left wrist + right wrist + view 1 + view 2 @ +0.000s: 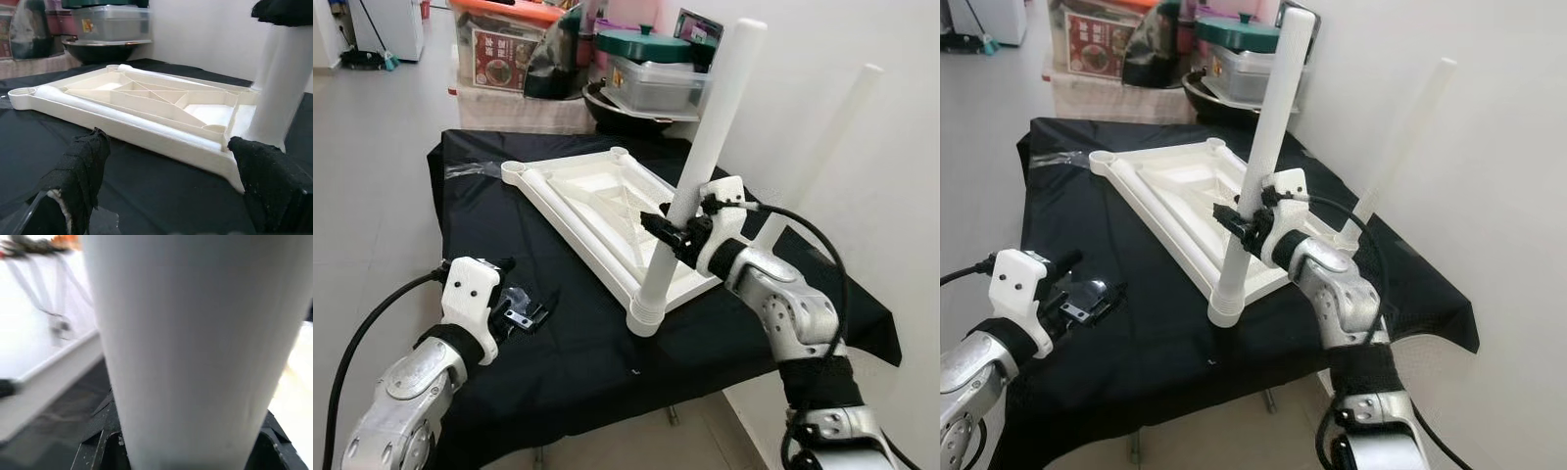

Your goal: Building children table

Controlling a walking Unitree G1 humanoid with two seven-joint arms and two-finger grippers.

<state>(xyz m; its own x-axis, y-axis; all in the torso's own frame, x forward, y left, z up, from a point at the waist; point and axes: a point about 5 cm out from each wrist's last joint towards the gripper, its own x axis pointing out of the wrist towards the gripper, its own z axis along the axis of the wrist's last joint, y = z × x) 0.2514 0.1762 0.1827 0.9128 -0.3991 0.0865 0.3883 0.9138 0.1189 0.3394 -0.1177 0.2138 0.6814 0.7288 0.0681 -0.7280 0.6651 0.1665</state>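
Two white plastic legs stand in upturned tabletop (597,211) at frame centre, on black-draped counter (568,343). Right gripper (677,231) jaws clenched around near leg (700,166), mid-shaft. Far leg (822,147) upright near wall. Left gripper (530,311), lower left, jaws released, above cloth. Left wrist view reveals ribbed underside, cloth-wrapped fingers (83,171).

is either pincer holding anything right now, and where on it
The right pincer grips the white table leg on its lower part, a bit above the corner socket of the upturned tabletop. The left pincer is open over the black cloth, holding nothing.
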